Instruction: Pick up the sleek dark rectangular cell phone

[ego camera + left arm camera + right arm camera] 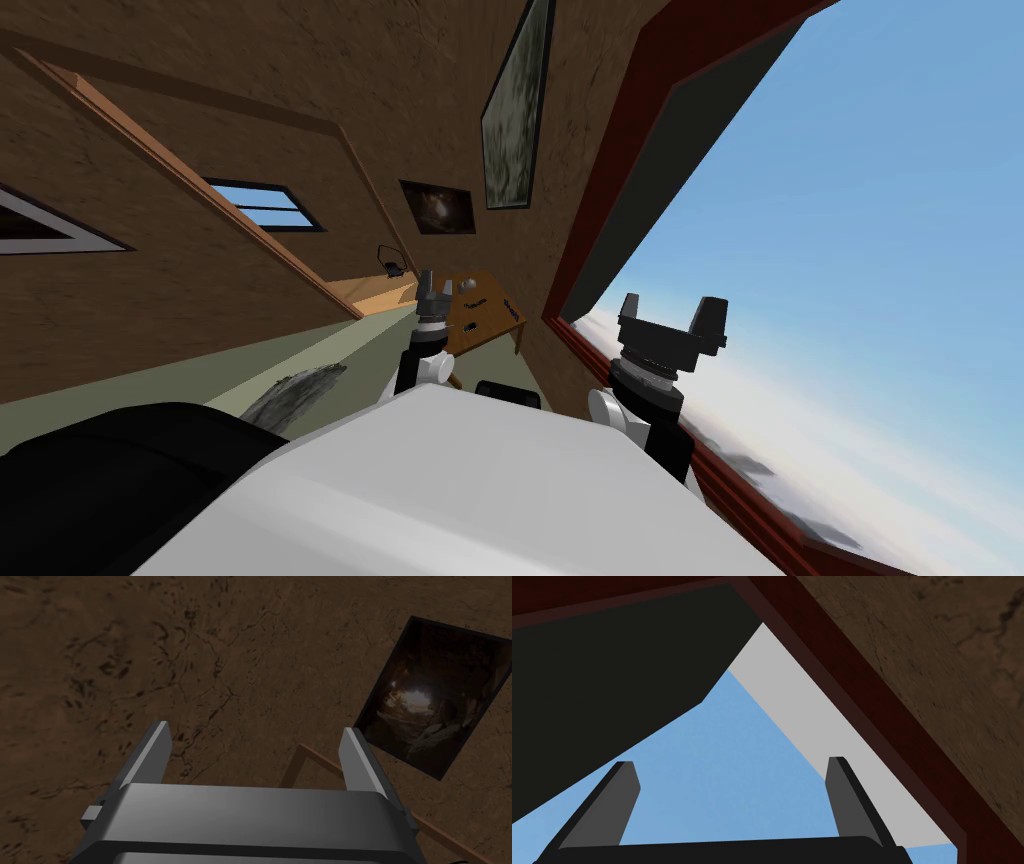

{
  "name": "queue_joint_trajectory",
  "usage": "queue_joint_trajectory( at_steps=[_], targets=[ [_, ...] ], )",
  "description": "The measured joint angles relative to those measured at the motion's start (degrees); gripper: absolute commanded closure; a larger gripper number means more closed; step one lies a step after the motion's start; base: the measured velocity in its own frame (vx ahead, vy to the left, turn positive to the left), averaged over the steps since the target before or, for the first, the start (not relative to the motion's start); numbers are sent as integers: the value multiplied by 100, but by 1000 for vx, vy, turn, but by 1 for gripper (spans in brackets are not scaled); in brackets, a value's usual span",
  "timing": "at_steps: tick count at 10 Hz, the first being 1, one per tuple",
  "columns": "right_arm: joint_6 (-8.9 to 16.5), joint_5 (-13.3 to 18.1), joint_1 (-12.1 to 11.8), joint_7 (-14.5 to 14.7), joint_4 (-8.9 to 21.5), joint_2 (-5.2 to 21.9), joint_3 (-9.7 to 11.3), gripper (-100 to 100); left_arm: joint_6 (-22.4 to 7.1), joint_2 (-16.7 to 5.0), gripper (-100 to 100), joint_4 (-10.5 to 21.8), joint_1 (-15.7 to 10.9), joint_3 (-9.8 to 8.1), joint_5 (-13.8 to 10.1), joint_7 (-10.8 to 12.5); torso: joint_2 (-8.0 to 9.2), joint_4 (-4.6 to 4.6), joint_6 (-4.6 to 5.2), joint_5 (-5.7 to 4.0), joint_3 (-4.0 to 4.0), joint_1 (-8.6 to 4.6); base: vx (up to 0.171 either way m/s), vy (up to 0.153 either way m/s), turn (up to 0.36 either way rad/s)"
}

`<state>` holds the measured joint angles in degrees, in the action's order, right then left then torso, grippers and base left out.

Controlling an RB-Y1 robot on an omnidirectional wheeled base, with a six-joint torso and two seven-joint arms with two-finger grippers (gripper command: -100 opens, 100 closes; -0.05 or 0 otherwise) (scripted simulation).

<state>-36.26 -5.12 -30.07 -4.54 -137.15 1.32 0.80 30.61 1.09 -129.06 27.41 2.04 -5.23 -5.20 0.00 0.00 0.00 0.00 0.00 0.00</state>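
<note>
A small wooden table [497,322] stands ahead by the brown wall. Several small things lie on it: a pale round one [468,286] and a small dark flat piece [470,326] that may be the cell phone; I cannot tell for sure. My left gripper [434,285] is raised in front of the table's near left side, well short of the dark piece. In its wrist view the left gripper [255,728] is open and holds nothing. My right gripper [672,312] is raised off to the right by the window, and its wrist view shows it [730,761] open with nothing in it.
A big red-framed window [600,230] runs along the right. A black bulky shape [120,480] sits at my lower left, with a grey rug [295,390] on the green floor beyond it. A small dark lamp [390,262] stands on a wooden ledge left of the table.
</note>
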Motion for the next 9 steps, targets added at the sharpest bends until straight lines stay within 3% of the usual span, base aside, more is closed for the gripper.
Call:
queue_joint_trajectory(
  at_steps=[5,9],
  targets=[
    [0,0,0,0,0,0,0,0,-708,-640,-100,549,-495,-101,-443,108,3,0,1,0,1,-2,-17,-10,-55],
    [0,0,0,0,0,0,0,0,-1215,-871,-100,943,-776,-96,-713,162,-3,-1,-1,0,-2,2,3,2,-57]
  ],
)
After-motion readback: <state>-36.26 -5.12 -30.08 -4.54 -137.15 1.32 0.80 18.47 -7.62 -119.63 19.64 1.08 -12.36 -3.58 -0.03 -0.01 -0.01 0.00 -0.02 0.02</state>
